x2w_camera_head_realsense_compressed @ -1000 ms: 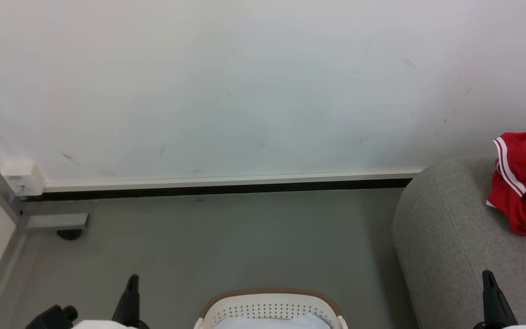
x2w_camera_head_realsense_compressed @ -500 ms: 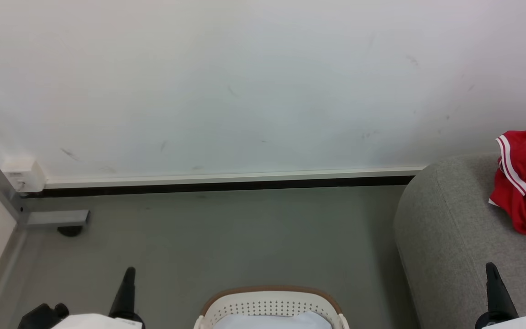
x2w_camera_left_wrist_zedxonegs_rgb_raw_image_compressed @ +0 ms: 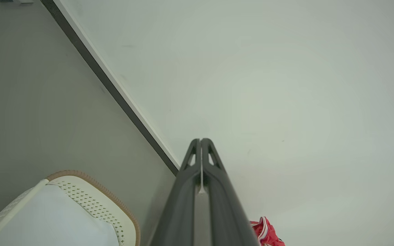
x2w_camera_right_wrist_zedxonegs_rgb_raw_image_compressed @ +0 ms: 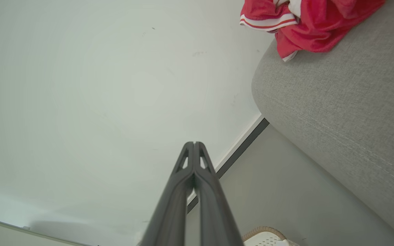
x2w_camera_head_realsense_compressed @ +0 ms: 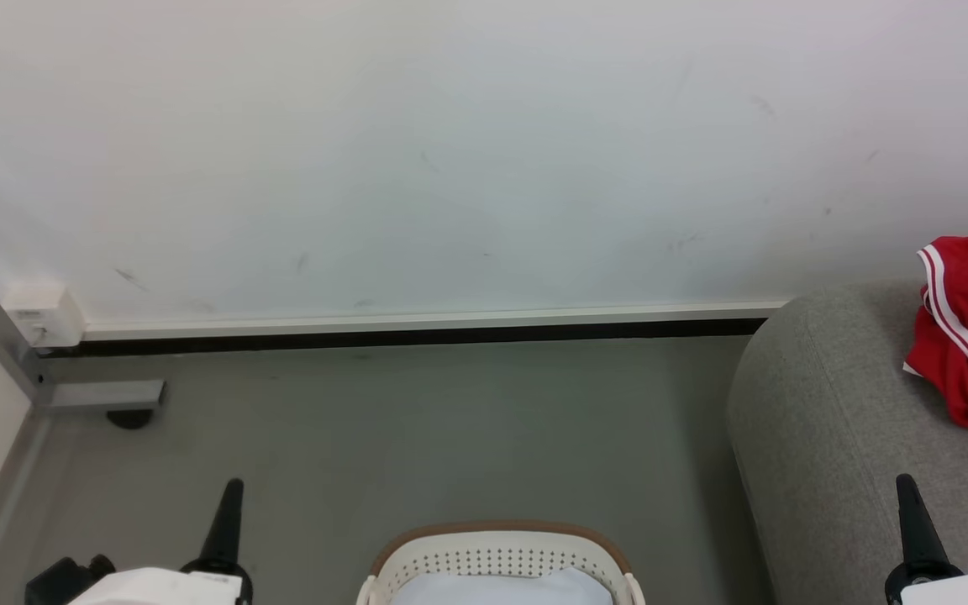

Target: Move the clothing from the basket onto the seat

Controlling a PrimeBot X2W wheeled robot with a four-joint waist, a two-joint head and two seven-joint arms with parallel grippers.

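Right end effector [x2w_camera_right_wrist_zedxonegs_rgb_raw_image_compressed: 194, 143] closed, jersey [x2w_camera_right_wrist_zedxonegs_rgb_raw_image_compressed: 320, 30] near sofa [x2w_camera_right_wrist_zedxonegs_rgb_raw_image_compressed: 337, 119] edge

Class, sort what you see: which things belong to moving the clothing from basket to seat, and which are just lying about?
Job: red jersey, white basket, grey sofa.
Lying about: pale cloth in the basket, metal frame, white wall box.

Both arms crept up a bit. The left gripper [x2w_camera_head_realsense_compressed: 232, 489] and right gripper [x2w_camera_head_realsense_compressed: 906, 486] poke higher into the head view than a second ago. The whole scene slid slightly too, so the camera moved.
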